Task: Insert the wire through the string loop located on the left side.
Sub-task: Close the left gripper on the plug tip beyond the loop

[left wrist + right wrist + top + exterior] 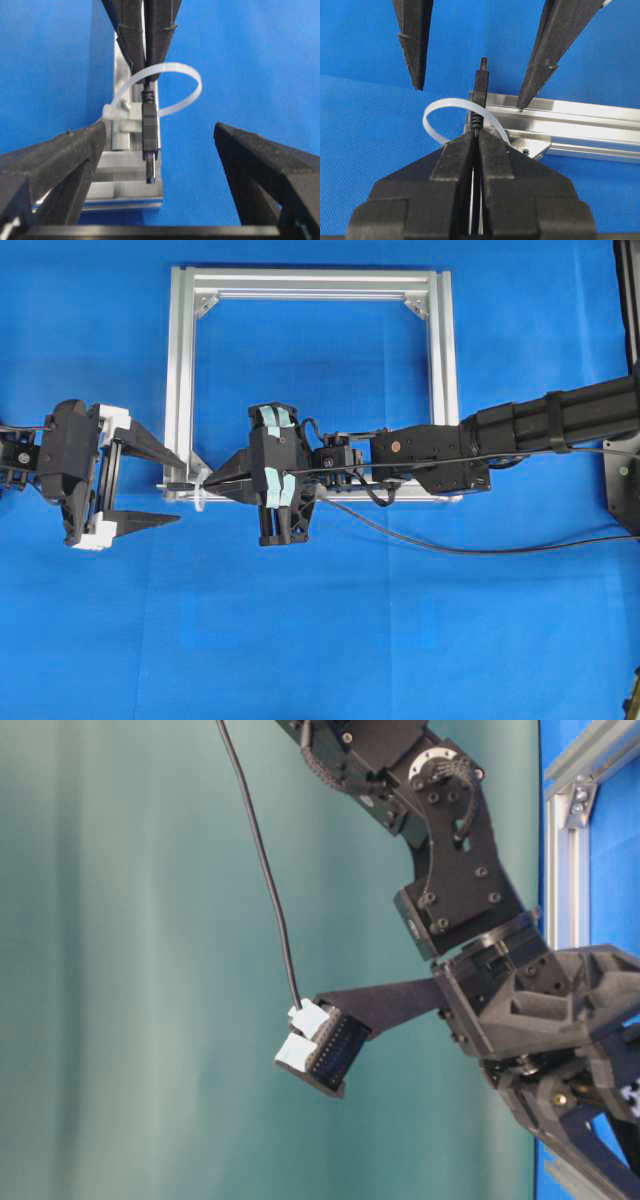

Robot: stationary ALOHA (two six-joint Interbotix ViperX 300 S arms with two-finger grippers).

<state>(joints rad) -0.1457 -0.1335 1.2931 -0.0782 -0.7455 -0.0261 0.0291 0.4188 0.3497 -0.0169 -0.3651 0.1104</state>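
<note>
1. The bench (400,640) fills my overhead view under a blue cloth; the table-level camera is mostly blocked by arm hardware and a teal backdrop, so it gives me little of the work.
2. The silver aluminium frame (185,370) lies flat as an open square; its near rail is partly covered by the right arm, which reaches across it from the right edge.
3. The left pincer (150,487) sits at the frame's lower-left corner with its fingers (60,155) wide apart and nothing gripped between them; the arm behind it is cut off at the picture's edge.
4. The right pincer (222,480) is clamped together on the wire (480,540), just behind the plug.
5. The wire trails back under the right arm and off toward the right edge, where I lose it.
6. The string loop (187,87) stands at that same frame corner. In the left wrist view the plug (149,135) has passed through it, silvery tip pointing between the open left fingers.
7. From overhead, loop and plug are too small to tell apart clearly.
</note>
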